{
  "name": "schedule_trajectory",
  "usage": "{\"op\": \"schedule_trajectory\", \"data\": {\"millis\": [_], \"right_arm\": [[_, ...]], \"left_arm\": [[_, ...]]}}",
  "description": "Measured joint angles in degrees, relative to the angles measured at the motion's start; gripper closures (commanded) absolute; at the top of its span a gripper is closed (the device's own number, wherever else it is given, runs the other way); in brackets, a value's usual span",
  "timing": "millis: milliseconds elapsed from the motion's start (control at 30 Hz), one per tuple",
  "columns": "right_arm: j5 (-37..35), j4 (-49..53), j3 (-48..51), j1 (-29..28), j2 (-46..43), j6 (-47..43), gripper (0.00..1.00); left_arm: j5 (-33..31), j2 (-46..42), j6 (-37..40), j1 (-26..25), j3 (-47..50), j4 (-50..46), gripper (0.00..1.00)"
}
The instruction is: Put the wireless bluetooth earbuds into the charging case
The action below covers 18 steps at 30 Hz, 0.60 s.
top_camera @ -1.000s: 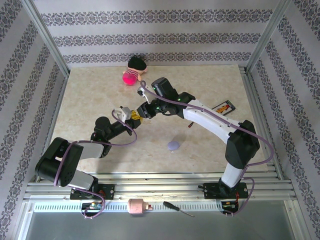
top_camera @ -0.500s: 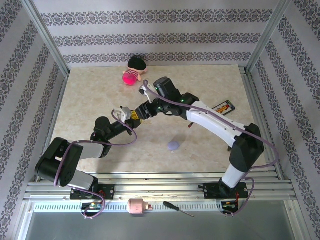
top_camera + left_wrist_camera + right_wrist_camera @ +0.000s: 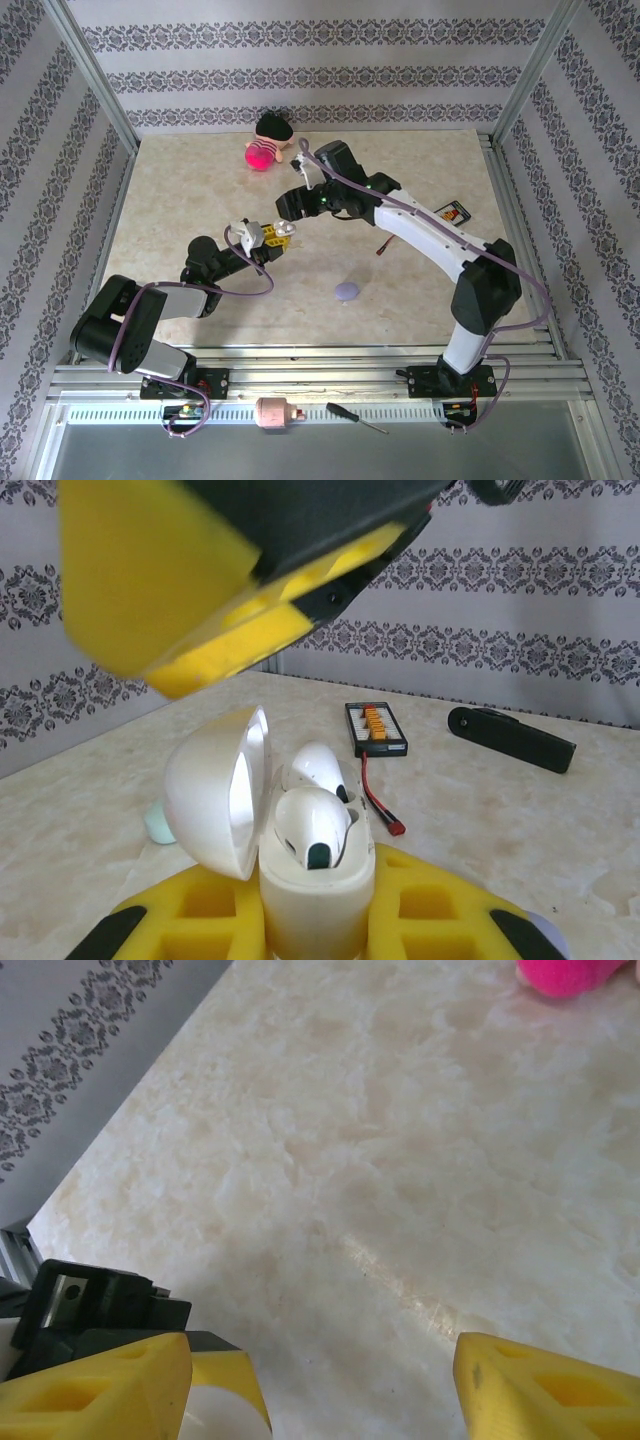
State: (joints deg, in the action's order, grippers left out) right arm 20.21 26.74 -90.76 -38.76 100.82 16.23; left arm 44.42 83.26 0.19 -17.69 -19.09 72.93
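Open charging case (image 3: 316,892) in left end effector (image 3: 318,925) — both white earbuds (image 3: 311,826) inside

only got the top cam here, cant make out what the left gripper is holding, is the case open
Observer: Yes. In the left wrist view the white charging case stands clamped in the left gripper, its lid swung open to the left.
Operator: any buds in it
Observer: Two white earbuds sit in its wells, one behind the other.
Operator: right gripper carrying one
Observer: No. The right wrist view shows the right gripper open with nothing between its fingers.
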Motion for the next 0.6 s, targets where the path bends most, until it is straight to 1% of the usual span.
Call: {"op": "schedule_trajectory", "data": {"millis": [200,600], "right_arm": [[1.22,4.68,-2.34,0.02,2.36,0.11,0.33],[3.08,8.00,-3.26,0.42,2.47,-2.51,0.35]], "left_arm": [[0.22,0.00,0.33,0.00,0.15,-0.02,0.92],[0.61,0.00,0.31,-0.35,0.22,-0.76,0.92]]}}
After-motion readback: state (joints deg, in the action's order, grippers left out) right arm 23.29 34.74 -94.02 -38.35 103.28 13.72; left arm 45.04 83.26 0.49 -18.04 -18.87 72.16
